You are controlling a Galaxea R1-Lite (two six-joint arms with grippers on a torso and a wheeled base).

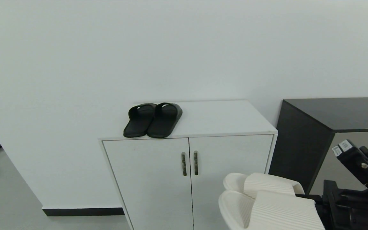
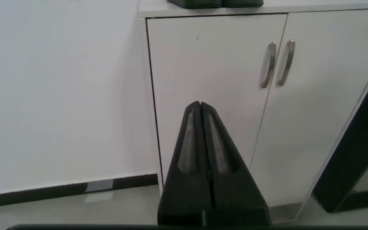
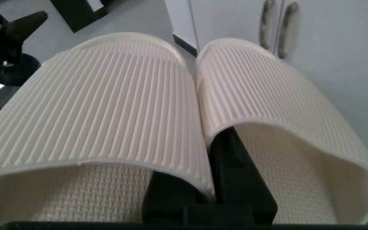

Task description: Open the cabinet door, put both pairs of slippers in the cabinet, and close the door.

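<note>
Head camera looks down at the cabinet (image 1: 149, 179) from farther back; left wrist camera faces its doors, lower, nearer; right wrist camera hugs the white slippers (image 3: 107, 108); all share the handles (image 1: 184, 164).

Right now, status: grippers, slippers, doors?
Left gripper shut, empty. Right gripper shut on white slippers. Black slippers on cabinet top. Doors shut, nothing blocking.

Two slipper pairs (image 1: 153, 119) (image 1: 267, 204), one cabinet (image 1: 222, 118)
</note>
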